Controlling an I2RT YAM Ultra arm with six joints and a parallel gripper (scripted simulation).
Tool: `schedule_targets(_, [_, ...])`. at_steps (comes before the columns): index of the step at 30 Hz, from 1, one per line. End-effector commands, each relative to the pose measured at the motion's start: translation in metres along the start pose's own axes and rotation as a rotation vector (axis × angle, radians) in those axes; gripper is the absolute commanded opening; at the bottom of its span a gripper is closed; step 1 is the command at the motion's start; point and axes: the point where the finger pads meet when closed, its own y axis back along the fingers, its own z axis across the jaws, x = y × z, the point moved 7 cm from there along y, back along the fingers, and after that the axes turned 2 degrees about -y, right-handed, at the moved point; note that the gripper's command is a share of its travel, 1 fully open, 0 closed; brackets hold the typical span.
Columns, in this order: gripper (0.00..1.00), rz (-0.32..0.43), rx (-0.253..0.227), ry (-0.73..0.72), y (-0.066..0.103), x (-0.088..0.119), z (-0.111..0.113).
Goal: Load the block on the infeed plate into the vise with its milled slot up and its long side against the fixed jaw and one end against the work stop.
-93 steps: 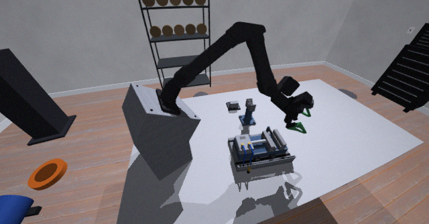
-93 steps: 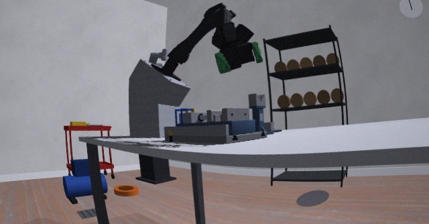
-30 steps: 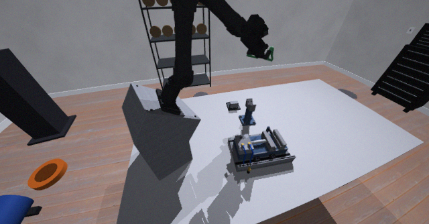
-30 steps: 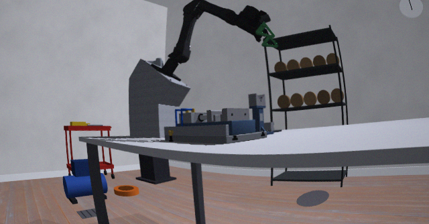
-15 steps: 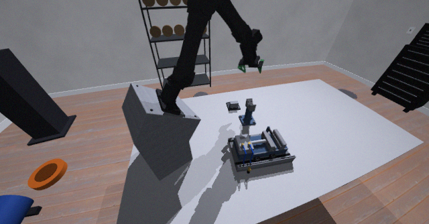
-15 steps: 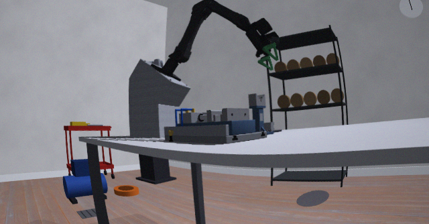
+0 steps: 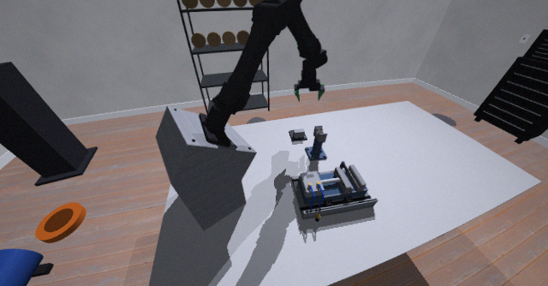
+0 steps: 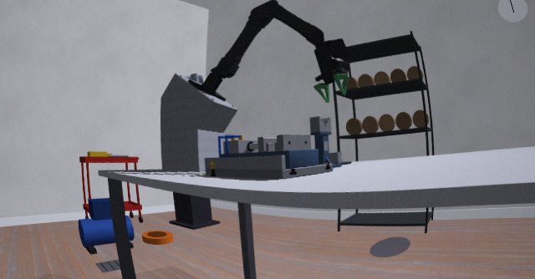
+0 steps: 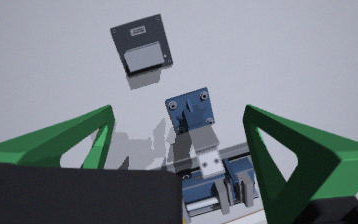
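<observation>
The part, a light grey block, lies on the dark infeed plate. Its slot cannot be made out. My gripper is open and empty, fingers pointing down, high above the table near the V-block stand. The grey V-block tops a blue post. The vise is open: the fixed jaw stands apart from the moving jaw on the rod side. The low bars and work stop are not clear.
The V-block's blue base stands between the infeed plate and the vise. Blue hoses rise at the cylinder end. The grey arm pedestal stands at the white table's edge.
</observation>
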Motion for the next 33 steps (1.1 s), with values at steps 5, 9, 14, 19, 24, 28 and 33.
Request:
schedule_targets(5, [1.0,0.101,-0.125,0.232,-0.007,-0.008,0.022])
schedule_targets(9, [1.0,0.105,-0.133,0.245,-0.008,-0.009,0.024])
schedule_targets(14, [1.0,0.077,-0.113,0.24,0.006,-0.011,0.019])
schedule_targets(19, [0.81,0.077,-0.113,0.24,0.006,-0.011,0.019])
schedule_targets(24, [0.81,0.073,-0.109,0.238,0.006,-0.012,0.018])
schedule_targets(28, [0.81,0.073,-0.109,0.238,0.006,-0.012,0.018])
schedule_targets(33, [0.81,0.073,-0.109,0.238,0.006,-0.012,0.018])
